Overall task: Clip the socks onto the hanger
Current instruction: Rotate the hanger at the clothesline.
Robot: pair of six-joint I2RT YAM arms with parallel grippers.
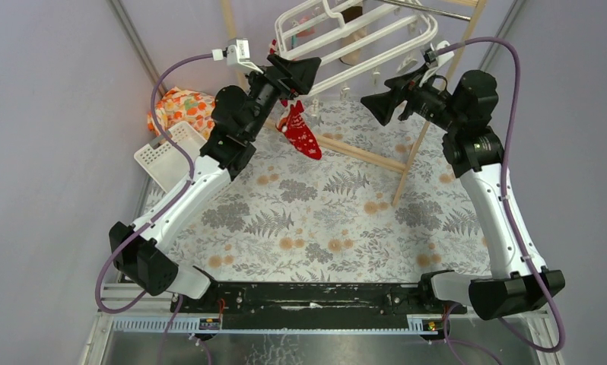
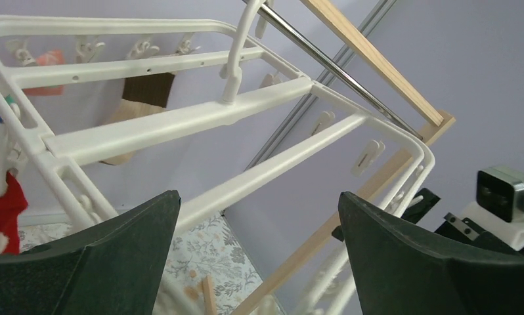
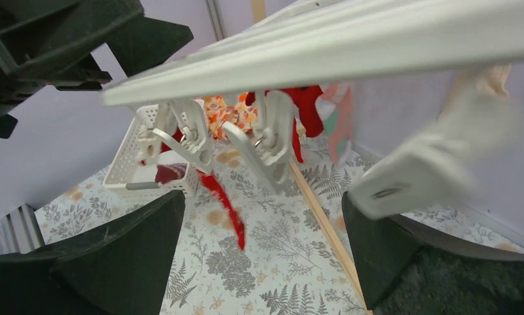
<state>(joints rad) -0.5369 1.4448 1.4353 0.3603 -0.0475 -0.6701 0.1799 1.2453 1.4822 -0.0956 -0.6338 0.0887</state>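
Both pincers released, nothing held. L gripper (image 1: pixel 297 72) at hanger (image 1: pixel 361 38) left end, R gripper (image 1: pixel 380 103) at its right end. Red sock (image 1: pixel 300 133) hangs toe-down under hanger's left side, just below L gripper. Striped sock (image 2: pixel 141 98) clipped on far side. Basket (image 1: pixel 163 156) well left of hanger holds a dark-red item (image 3: pixel 169 173), prob. the next sock; L arm nearer. Wooden rack (image 1: pixel 361 156) legs below hanger may obstruct.

A red sock (image 1: pixel 302 135) carries white motifs; the hanger (image 2: pixel 180 121) is white; the tablecloth (image 1: pixel 323 220) shows grey ferns and orange blooms; at ten o'clock, an orange floral cloth (image 1: pixel 182 110).
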